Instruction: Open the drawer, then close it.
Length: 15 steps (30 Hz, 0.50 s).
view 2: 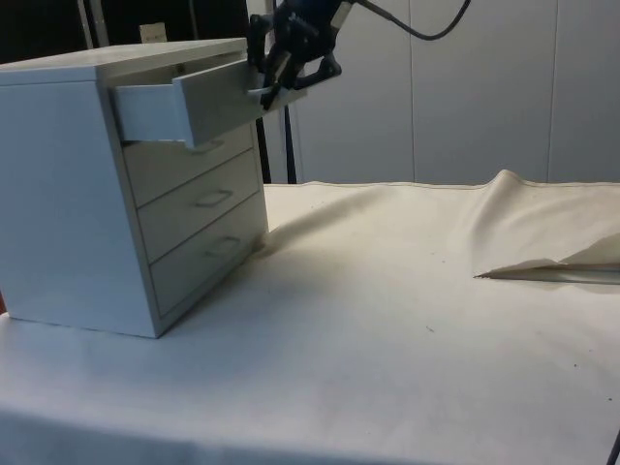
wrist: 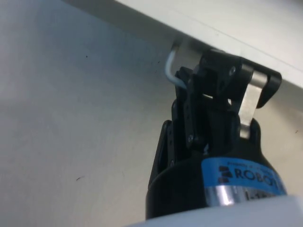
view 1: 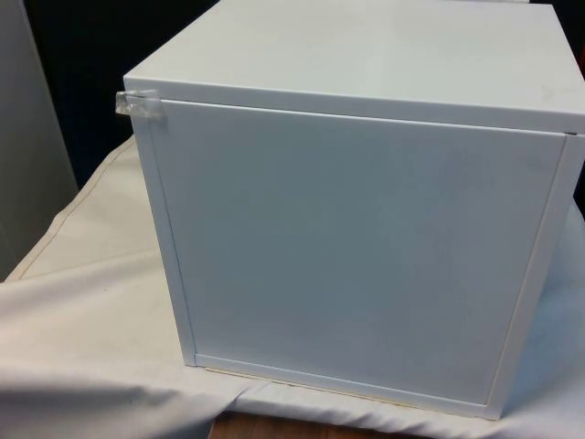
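Note:
A white chest of drawers (view 2: 77, 194) stands on the cloth, and its plain back panel (view 1: 356, 247) faces the front view. The top drawer (view 2: 189, 102) is pulled partly out of the chest. My black gripper (view 2: 274, 85) is at that drawer's front, level with its handle. In the wrist view the gripper (wrist: 222, 90) is shut on the thin white wire handle (wrist: 169, 71), whose bent end sticks out beside one finger (wrist: 248, 101). The three lower drawers (view 2: 208, 203) sit flush and closed.
The white cloth (view 2: 407, 329) spreads wide to the right of the chest in the side view, with a raised fold (view 2: 552, 257) at the far right. A bit of clear tape (view 1: 139, 105) sticks to the chest's upper back corner.

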Each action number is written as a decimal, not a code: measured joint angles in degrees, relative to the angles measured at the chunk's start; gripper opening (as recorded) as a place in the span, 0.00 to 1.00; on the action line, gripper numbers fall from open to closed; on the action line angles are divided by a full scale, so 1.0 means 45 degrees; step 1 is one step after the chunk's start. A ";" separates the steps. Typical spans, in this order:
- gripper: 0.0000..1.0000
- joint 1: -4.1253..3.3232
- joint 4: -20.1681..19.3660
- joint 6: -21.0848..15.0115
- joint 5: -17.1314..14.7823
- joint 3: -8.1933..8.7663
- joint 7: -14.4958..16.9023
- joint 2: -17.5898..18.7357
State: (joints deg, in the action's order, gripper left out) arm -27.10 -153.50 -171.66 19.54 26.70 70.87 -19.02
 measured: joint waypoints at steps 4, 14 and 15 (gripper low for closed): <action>0.00 0.0025 -0.0140 0.0000 0.0000 0.0000 0.0013 -0.0127; 0.00 0.0102 -0.0662 0.0000 0.0025 0.0025 0.0089 -0.0713; 0.00 0.0115 -0.0713 0.0000 0.0038 0.0025 0.0102 -0.0777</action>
State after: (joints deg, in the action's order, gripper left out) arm -26.59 -156.70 -171.66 19.71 26.81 71.33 -22.52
